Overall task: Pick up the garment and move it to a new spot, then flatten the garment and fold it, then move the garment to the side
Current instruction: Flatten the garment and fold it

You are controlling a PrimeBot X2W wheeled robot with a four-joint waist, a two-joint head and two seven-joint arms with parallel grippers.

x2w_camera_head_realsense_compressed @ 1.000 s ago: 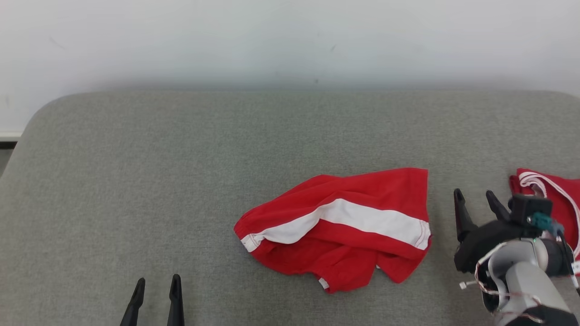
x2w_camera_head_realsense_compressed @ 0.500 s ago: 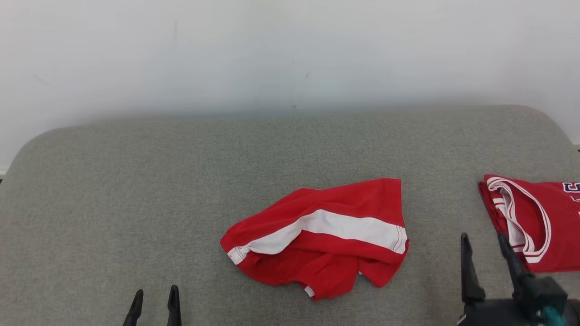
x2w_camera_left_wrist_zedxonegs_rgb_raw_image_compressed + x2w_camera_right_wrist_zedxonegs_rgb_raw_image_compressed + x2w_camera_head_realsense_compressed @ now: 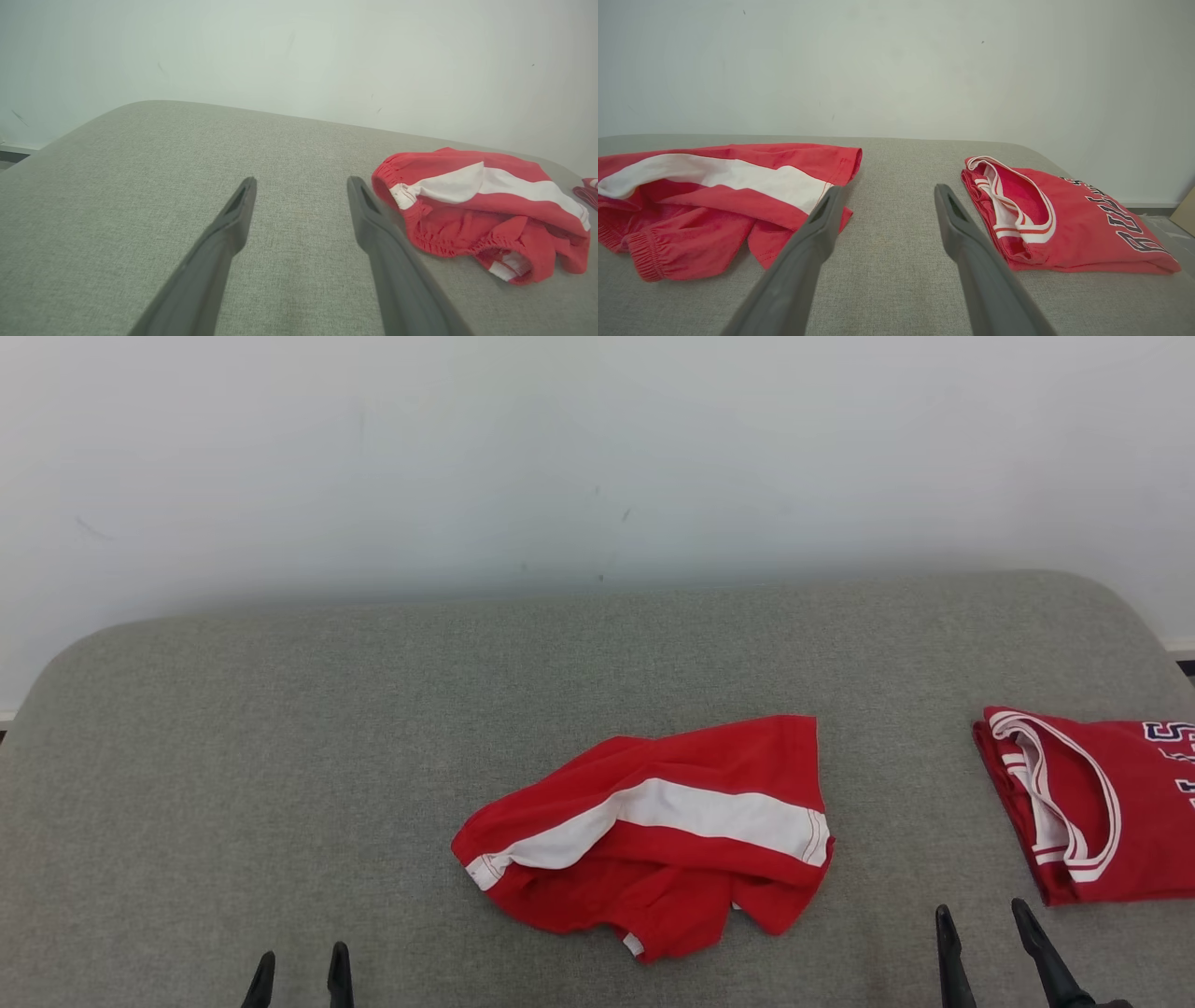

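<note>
You've got both pincers released, empty: left gripper (image 3: 302,954), right gripper (image 3: 981,907). The red shorts (image 3: 653,831) lie crumpled mid-cushion (image 3: 280,756), so pick-up, flattening and folding all remain. The folded jersey (image 3: 1092,803) at far right looks done.

Head camera looks down; low wrist views share the red shorts (image 3: 644,835).

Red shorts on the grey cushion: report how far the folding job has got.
Done: a folded red jersey lies aside at the right. In hand: nothing; the left gripper and right gripper are open and empty, short of the cloth. Left: the red shorts lie crumpled, so picking up, flattening, folding and moving aside all appear to remain.
</note>
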